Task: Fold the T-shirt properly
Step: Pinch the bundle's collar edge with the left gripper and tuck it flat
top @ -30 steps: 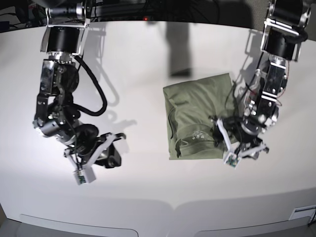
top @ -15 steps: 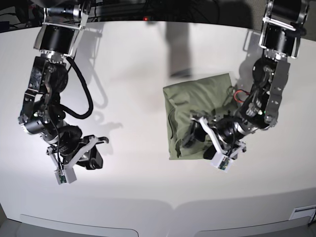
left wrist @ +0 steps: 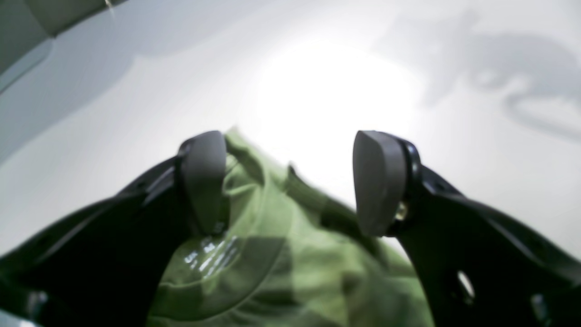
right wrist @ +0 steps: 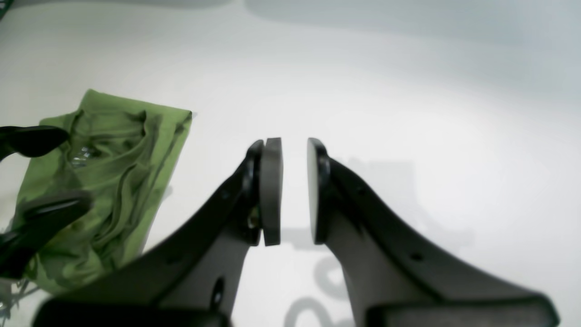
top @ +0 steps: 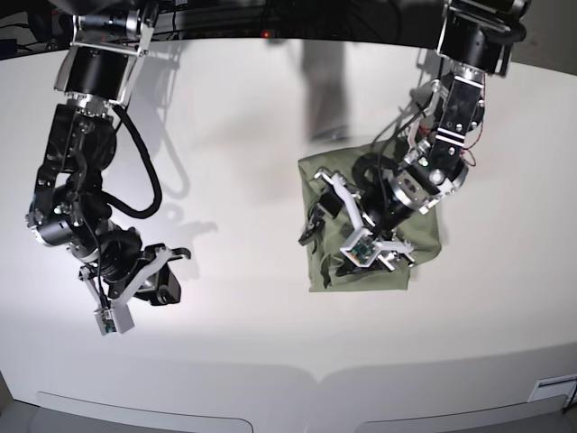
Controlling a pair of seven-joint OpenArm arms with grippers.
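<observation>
The T-shirt [top: 397, 167] lies folded into a rough green rectangle right of the table's middle, its neck end toward the front. My left gripper [top: 330, 242] hovers over the shirt's front left part, jaws wide and open. In the left wrist view the left gripper [left wrist: 290, 181] straddles the T-shirt [left wrist: 272, 268] with the white neck label below the left finger; nothing is pinched. My right gripper [top: 173, 275] hangs over bare table far to the left. In the right wrist view the right gripper [right wrist: 294, 190] shows a narrow gap, holding nothing, with the T-shirt [right wrist: 104, 181] off to its left.
The white table [top: 252, 153] carries only the shirt and the arms' shadows. Its curved front edge [top: 288, 377] runs along the bottom. Dark equipment lines the back edge [top: 270, 23].
The left arm has swung from the shirt's right edge across to its front left part, jaws still wide. The right arm has drifted left and slightly forward, away from the shirt.
</observation>
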